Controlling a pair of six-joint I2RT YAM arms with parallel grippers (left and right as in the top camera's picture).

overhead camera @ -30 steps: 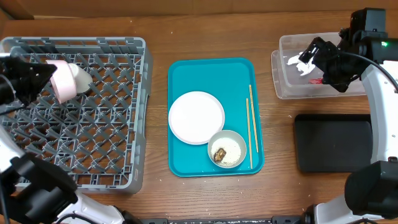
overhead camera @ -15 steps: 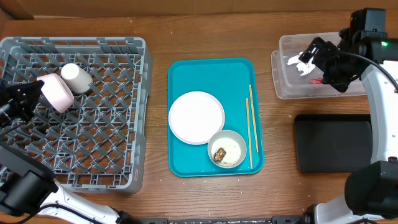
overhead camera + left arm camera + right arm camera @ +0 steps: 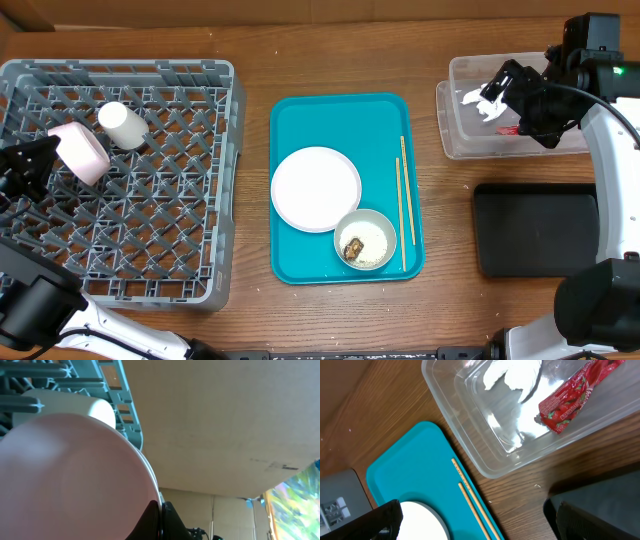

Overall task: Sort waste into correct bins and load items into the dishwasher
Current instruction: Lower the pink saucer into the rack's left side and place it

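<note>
Gripping pink bowl (image 3: pixel 82 153) (at grey rack (image 3: pixel 150 68))

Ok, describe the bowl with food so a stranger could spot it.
Find the teal tray in the middle of the table. In its lower right corner in the overhead view, beside the round white plate, sits a small grey-white bowl. It alone holds rice and a brown lump.

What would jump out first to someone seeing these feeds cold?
The bright teal tray in the middle of the table, holding a white plate, a bowl of rice and chopsticks. Next, the pink bowl gripped by the left pincer at the grey dish rack, beside a white cup. Far right, a red wrapper and tissue lie in the clear tub.
</note>
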